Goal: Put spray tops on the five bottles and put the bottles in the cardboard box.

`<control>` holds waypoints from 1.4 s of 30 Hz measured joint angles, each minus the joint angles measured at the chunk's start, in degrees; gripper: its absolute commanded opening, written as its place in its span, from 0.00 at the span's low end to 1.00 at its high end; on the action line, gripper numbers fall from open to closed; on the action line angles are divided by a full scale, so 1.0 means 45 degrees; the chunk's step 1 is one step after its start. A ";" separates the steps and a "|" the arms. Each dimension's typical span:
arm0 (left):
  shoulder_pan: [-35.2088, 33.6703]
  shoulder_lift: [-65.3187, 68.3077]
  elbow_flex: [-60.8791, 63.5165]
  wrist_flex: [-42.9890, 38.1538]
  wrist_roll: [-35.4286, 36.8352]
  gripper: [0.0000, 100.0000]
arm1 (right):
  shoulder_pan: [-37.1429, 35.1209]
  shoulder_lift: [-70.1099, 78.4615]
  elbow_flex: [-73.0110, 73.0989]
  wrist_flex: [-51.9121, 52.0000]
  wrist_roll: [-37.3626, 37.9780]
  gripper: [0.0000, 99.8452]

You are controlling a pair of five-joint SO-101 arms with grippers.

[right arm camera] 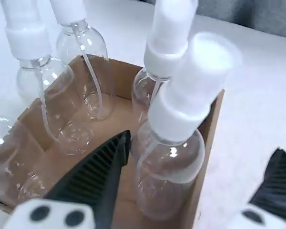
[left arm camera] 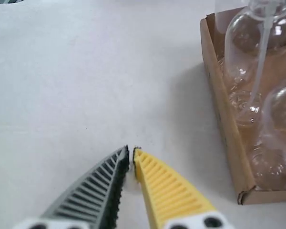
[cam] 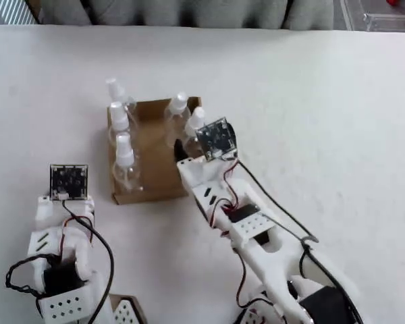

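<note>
The cardboard box (cam: 155, 185) stands mid-table with several clear bottles upright in it, each with a white spray top. My right gripper (right arm camera: 201, 145) is open astride the nearest bottle (right arm camera: 169, 176) at the box's right wall (right arm camera: 209, 129). Its black finger (right arm camera: 97, 176) is inside the box; the other finger (right arm camera: 276, 179) is outside the wall. Neither finger touches the bottle. A second capped bottle (right arm camera: 150, 86) stands just behind it. My left gripper (left arm camera: 131, 153) is shut with nothing in it, low over bare table, left of the box (left arm camera: 224, 109).
Three more bottles line the box's left side (cam: 121, 135). The left arm (cam: 61, 229) sits at the near left, the right arm (cam: 256, 236) runs in from the near right. Open white table lies all around the box.
</note>
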 measured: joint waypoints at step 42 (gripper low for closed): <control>0.0821 0.0000 0.0000 0.0801 -0.0078 0.02 | 0.4181 -1.7524 0.6017 1.3324 0.0000 0.02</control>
